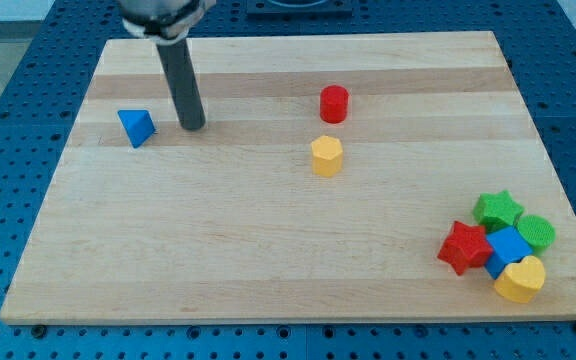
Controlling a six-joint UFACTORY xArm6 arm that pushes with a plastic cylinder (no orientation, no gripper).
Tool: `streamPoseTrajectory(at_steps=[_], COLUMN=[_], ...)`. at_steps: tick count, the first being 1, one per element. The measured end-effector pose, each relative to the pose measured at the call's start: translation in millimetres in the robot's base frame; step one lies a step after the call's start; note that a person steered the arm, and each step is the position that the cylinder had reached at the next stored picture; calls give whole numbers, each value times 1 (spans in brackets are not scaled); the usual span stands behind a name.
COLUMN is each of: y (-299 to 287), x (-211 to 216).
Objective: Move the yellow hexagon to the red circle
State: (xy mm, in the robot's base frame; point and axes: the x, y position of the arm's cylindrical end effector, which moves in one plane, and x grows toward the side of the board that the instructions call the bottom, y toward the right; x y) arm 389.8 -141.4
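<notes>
The yellow hexagon (326, 156) sits near the middle of the wooden board (268, 260). The red circle (334, 103) stands just above it toward the view's top, with a small gap between them. My tip (192, 126) rests on the board far to the view's left of both, just right of a blue triangle (136, 127). The rod rises from the tip toward the view's top.
A cluster of blocks lies at the view's bottom right: a red star (464, 248), a green star (497, 210), a green circle (536, 232), a blue cube (509, 248) and a yellow heart (521, 279).
</notes>
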Motion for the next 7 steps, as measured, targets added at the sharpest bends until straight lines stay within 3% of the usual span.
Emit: streamPoseTrajectory(at_steps=[2, 3, 4, 5, 6, 7], y=[3, 83, 96, 100, 162, 165], x=[12, 74, 86, 141, 134, 134])
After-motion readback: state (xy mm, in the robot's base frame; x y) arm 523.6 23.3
